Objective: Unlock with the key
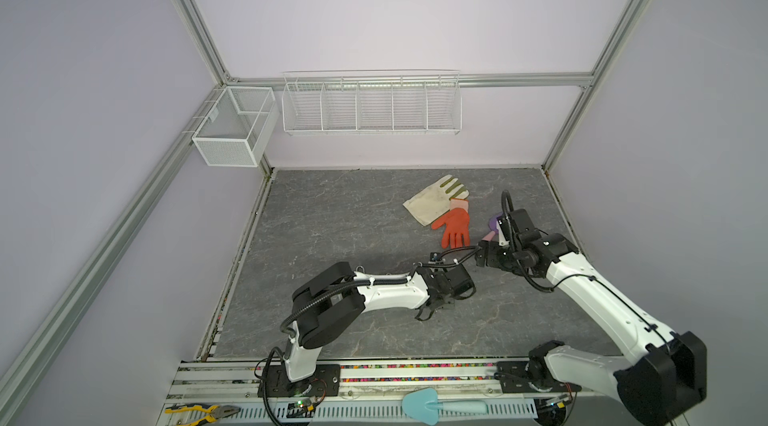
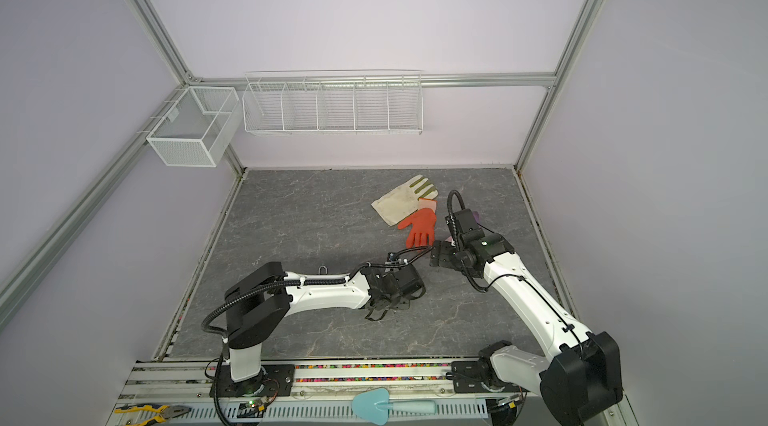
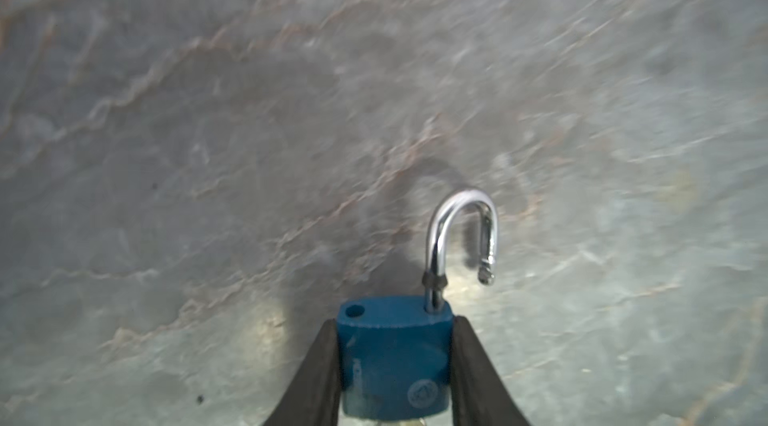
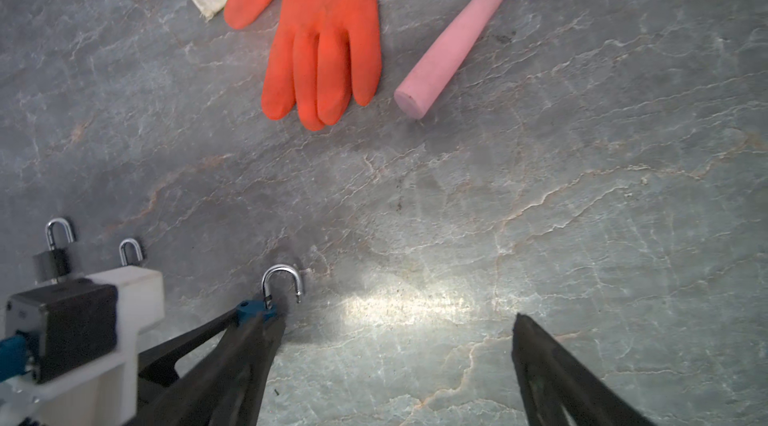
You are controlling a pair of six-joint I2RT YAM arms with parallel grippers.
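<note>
The left arm (image 1: 395, 291) had its jaws pinching the blue padlock (image 3: 392, 361) by its flanks near the tabletop's (image 1: 332, 216) middle, open shackle (image 3: 461, 220) pointing straight beyond them; the right arm's (image 1: 582, 285) jaws stood spread, empty, nearby.

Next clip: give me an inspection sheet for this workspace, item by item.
Surface: grey marbled tabletop, no spills seen.
Job's things: blue padlock, its shackle open; key not clearly seen.
Clutter: orange glove, white glove, purple trowel and two more padlocks on the tabletop; teal trowel and pliers on the front rail.
Grippers: left gripper shut on the blue padlock; right gripper open, holding nothing.
Cables: black cable loops off the left wrist near the right gripper.
Surroundings: wire rack and mesh basket on the walls.
</note>
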